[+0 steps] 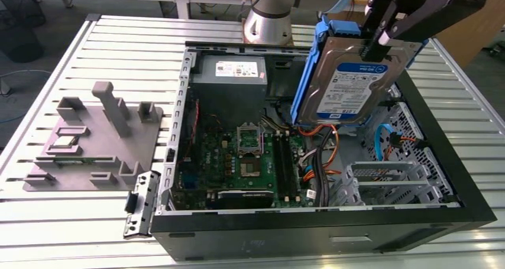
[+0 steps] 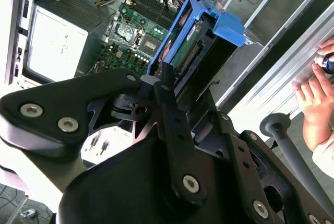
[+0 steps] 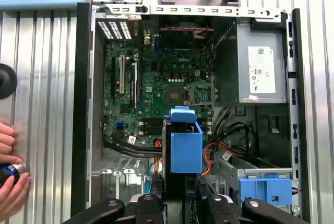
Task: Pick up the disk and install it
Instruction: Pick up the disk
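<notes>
Black hand is clamped on the top edge of the silver-grey metal disk in its bright blue carrier, which hangs upright beneath it, above the open black computer case.

The arm was a smooth silver-grey tube with a dull metallic sheen in the exterior view. The gripper was matte black throughout, built of broad flat link plates with rounded ends. The plates were layered over one another and pinned by silver socket-head screws. Its fingers were slim, straight black bars. In the first wrist view the plates had rounded knuckles.
</notes>
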